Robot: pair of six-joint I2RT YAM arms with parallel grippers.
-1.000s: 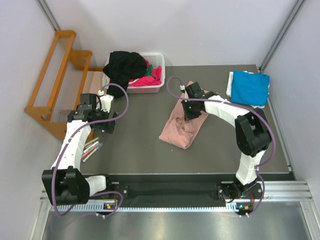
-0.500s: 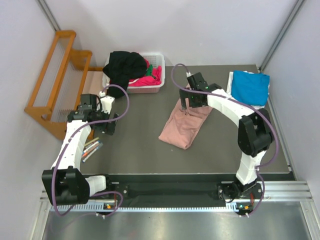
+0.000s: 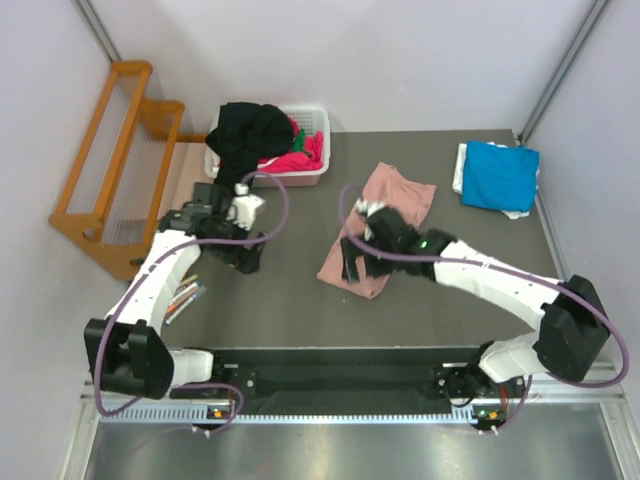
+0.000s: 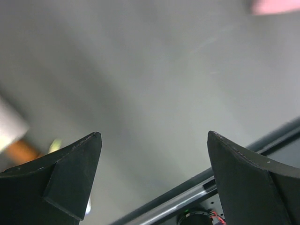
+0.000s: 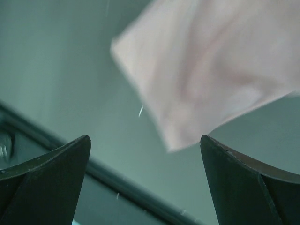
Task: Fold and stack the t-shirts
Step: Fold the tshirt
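Observation:
A salmon-pink t-shirt lies stretched on the dark table, running from the far right down to the near left. My right gripper hovers open over its near-left end; in the right wrist view the pink t-shirt's corner sits just ahead of the empty right gripper. My left gripper is open above bare table left of the shirt, and the left gripper holds nothing. A folded blue t-shirt rests at the far right. Black, magenta and green t-shirts fill the basket.
The white slatted basket stands at the far edge, left of centre. A wooden rack leans beside the table's left side. Small pen-like objects lie near the left edge. The table's front rail runs along the near edge.
The right gripper opened, let go of the pink shirt's far end after pulling it out, then swung to the near-left end. The left gripper moved right, toward the shirt.

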